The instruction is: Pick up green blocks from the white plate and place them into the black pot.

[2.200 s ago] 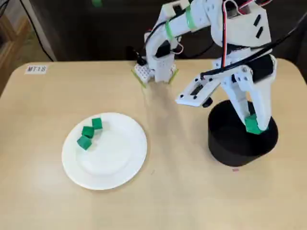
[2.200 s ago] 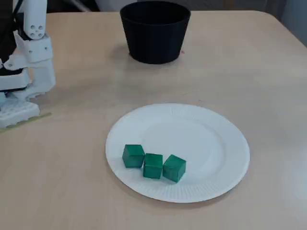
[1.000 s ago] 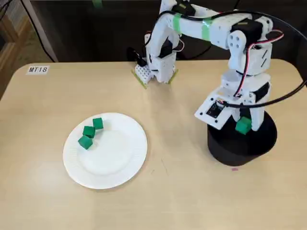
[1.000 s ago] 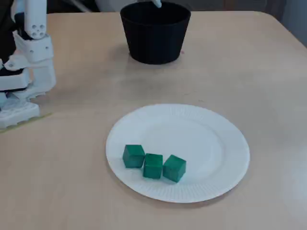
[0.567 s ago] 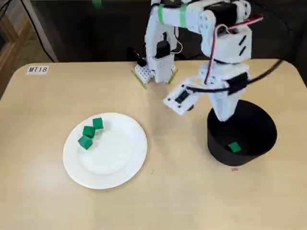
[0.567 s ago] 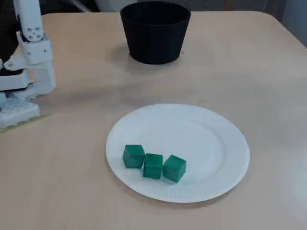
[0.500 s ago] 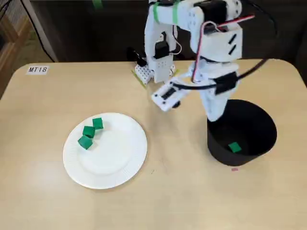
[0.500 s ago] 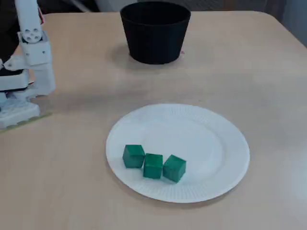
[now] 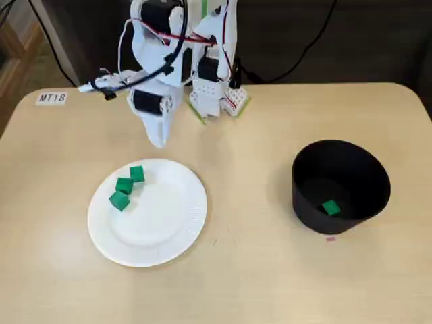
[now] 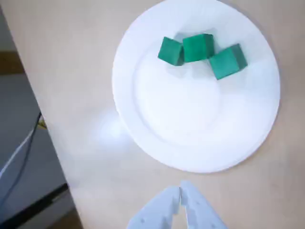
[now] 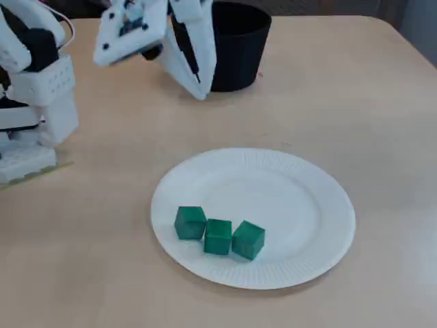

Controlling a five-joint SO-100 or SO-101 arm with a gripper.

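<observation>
3 green blocks on plate, 1 block in pot, hand closed

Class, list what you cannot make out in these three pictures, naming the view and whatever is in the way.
1. Pot inside: in a fixed view the pot's wall and the arm hide it; in a fixed view one block shows there, the near wall hiding part of the floor.
2. Claw: wrist view's bottom edge cuts off all but its tips.
3. Pink speck beside the pot: too small to identify.
</observation>
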